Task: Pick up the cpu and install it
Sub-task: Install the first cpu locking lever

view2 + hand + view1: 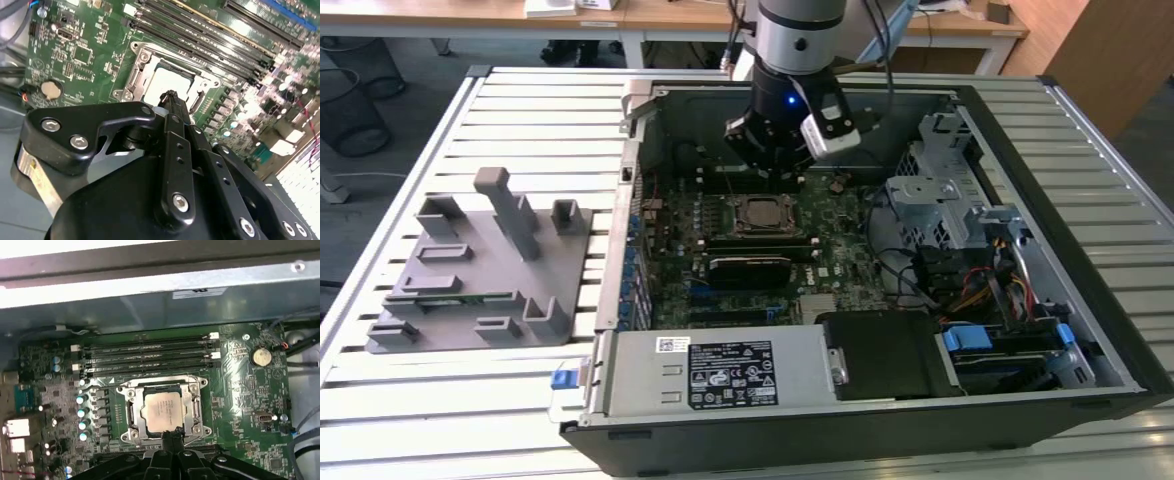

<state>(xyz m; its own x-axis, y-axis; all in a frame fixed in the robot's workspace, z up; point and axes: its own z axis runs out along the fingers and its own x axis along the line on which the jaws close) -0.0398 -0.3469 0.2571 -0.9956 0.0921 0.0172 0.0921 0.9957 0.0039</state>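
Note:
The cpu (758, 213), a flat square chip with a silvery top, lies inside the metal-framed socket (131, 412) on the green motherboard of the open computer case. In both wrist views the cpu (162, 409) (169, 81) sits flat in the frame. My gripper (767, 172) hangs just above the board, a little beyond the socket's far side in the exterior view. Its black fingertips (170, 433) are pressed together with nothing between them, their tips (170, 96) close over the chip's edge.
A grey plastic fixture (480, 270) stands on the slatted table at the exterior view's left. Inside the case are memory slots (145, 352), a coin cell (260, 356), a drive cage (947, 190) and a power supply (720, 370). The case wall (160, 300) rises behind the board.

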